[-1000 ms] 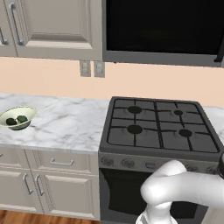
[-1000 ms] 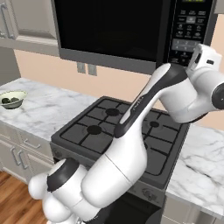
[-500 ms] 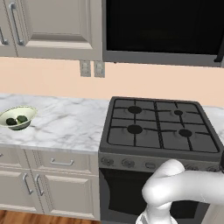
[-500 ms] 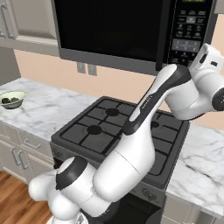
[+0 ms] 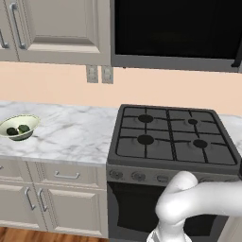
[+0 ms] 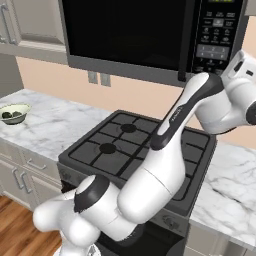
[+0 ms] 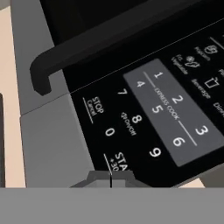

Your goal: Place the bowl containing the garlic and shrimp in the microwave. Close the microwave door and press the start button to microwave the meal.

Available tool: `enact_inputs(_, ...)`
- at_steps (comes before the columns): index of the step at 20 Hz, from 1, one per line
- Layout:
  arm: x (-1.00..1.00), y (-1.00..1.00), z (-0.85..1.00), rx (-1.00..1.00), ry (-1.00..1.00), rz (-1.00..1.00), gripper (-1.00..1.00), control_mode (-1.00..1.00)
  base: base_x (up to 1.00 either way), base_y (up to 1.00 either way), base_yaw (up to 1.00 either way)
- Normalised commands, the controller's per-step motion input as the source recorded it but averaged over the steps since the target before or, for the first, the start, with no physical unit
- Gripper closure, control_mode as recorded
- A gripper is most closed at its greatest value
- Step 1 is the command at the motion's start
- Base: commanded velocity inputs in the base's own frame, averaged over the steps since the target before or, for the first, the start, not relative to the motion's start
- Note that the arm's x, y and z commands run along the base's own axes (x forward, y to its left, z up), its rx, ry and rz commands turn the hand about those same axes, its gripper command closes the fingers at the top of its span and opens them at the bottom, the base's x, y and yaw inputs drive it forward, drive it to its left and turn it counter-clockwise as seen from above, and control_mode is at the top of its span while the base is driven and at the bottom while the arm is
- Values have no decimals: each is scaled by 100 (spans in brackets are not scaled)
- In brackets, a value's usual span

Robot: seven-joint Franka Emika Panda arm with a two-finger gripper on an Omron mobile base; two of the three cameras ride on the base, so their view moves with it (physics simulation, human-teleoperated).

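the microwave (image 6: pixel 150 35) hangs above the stove (image 6: pixel 140 150), and its door (image 6: pixel 125 30) is shut flat against the front, the long black handle (image 6: pixel 186 42) running along the door's edge next to the keypad (image 6: pixel 216 32). the arm reaches up from the base, over the stove, to the keypad side of the microwave, its wrist just below and in front of the panel.

in the hand view the gripper (image 7: pixel 110 178) sits right up against the keypad, its fingertips (image 7: pixel 98 179) pressed together with no gap between them, on or just short of the start key (image 7: pixel 119 161), whose label is partly cut off behind them. the stop key (image 7: pixel 96 107) lies further along the panel toward the handle's end (image 7: pixel 41 74), with the number keys beside it.

the bowl, garlic and shrimp can't be made out behind the dark door glass.

well away from the microwave, on the marble counter (image 5: pixel 71 137) on the far side of the stove, stands a pale bowl (image 5: pixel 18 127) with dark green lumps in it.
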Motion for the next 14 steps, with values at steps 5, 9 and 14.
enact_inputs(5, 26, 0, 0, 3, 0, 0, 100, -100, 0, 0, 0)
enact_inputs(9, 29, 0, 0, 3, 0, 0, 100, -100, 0, 0, 0)
enact_inputs(14, 27, 0, 0, 0, 0, 0, 100, -100, 0, 0, 0)
